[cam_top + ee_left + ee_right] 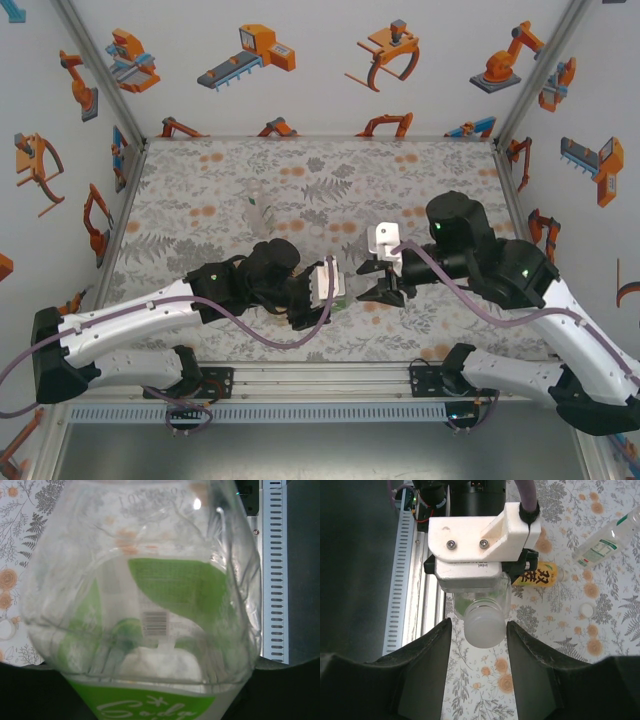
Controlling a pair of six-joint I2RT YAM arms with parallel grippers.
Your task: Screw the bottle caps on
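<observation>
The right gripper (384,293) has its jaws apart on either side of a pale cap (482,627), with a narrow gap on each side, so it grips nothing yet. I judge it is lined up this way to pinch the cap and turn it. The cap sits on the neck of the green-labelled bottle (165,595). The left gripper (328,287) clamps that bottle by the body and holds it tilted above the table (200,180), neck pointing up and right, likely so it cannot spin under the twist. How far the cap is threaded cannot be told. Beyond, an amber bottle (538,575) lies on its side and a clear bottle (602,540) stands upright, with a loose white cap (586,610) near them, not yet fitted
</observation>
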